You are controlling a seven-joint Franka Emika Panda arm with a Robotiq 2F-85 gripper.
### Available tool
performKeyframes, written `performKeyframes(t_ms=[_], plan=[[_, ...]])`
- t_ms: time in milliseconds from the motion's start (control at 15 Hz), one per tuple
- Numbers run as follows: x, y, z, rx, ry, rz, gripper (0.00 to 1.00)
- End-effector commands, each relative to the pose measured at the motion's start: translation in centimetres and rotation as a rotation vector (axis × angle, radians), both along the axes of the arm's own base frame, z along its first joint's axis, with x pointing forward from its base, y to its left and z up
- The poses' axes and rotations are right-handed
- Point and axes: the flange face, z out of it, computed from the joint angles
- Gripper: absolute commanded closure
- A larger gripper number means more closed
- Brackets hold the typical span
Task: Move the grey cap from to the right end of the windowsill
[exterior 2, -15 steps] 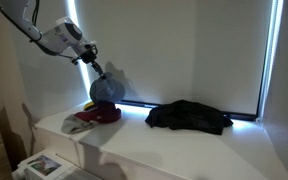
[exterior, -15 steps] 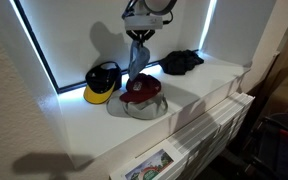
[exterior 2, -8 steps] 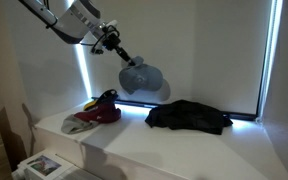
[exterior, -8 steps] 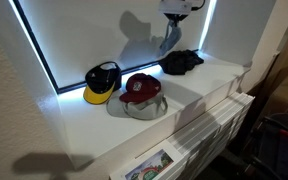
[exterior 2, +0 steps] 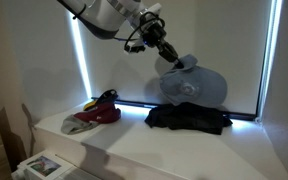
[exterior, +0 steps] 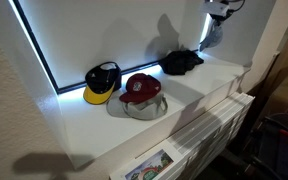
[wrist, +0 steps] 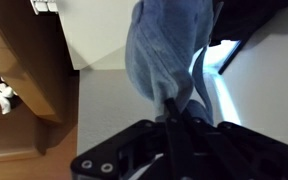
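**One cap airborne, close to the right end**

Four items lie on the windowsill (exterior: 222,76). Left to right in an exterior view they are a yellow-and-black cap (exterior: 101,82), a red cap (exterior: 141,90) on top of a grey one, and a black bundle (exterior: 182,61).

Change: a second ago the carried grey cap (exterior: 212,36) hung over the red cap, and half a second ago it was near the black bundle. Now it hangs clear of the sill, at or just past the bundle's right side. In an exterior view from another angle, the grey cap (exterior 2: 191,85) reads as directly above the bundle (exterior 2: 189,116), so its exact position along the sill is uncertain.

My judgement is that the carry is mostly done. What remains is a little more travel right, then lowering and letting go.

Tool: the gripper (exterior 2: 172,62) is raised and tilted. In the wrist view the gripper (wrist: 180,116) has its fingers pressed together, pinching a fold of the grey cap (wrist: 169,55). The cap dangles below and touches nothing else.
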Motion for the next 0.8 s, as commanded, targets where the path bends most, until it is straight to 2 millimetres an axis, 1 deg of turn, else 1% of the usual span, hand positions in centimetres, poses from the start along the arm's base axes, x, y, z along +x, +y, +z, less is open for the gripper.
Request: performKeyframes(t_ms=[0, 67, 133, 200, 267, 333, 400, 467, 533, 600, 733], plan=[[-3.5, -7.4, -2.3, 0.064, -0.119, -0.120, 0.99], [-4.0, -9.3, -3.5, 0.092, -0.171, -0.160, 0.99], [-3.9, -10.5, -5.3, 0.141, -0.199, -0.196, 0.72], [-3.9, -11.0, -6.8, 0.178, -0.213, -0.202, 0.70], [-3.4, -11.0, -8.4, 0.204, -0.227, -0.192, 0.65], [-2.9, -10.7, -9.8, 0.232, -0.236, -0.179, 0.57], [-2.2, -9.9, -11.2, 0.253, -0.241, -0.166, 0.51], [-1.3, -9.2, -12.2, 0.270, -0.247, -0.150, 0.42], [-0.5, -8.0, -12.8, 0.275, -0.253, -0.132, 0.37], [0.5, -7.1, -13.2, 0.279, -0.260, -0.116, 0.28], [2.6, -4.3, -12.8, 0.291, -0.257, -0.049, 0.14]])
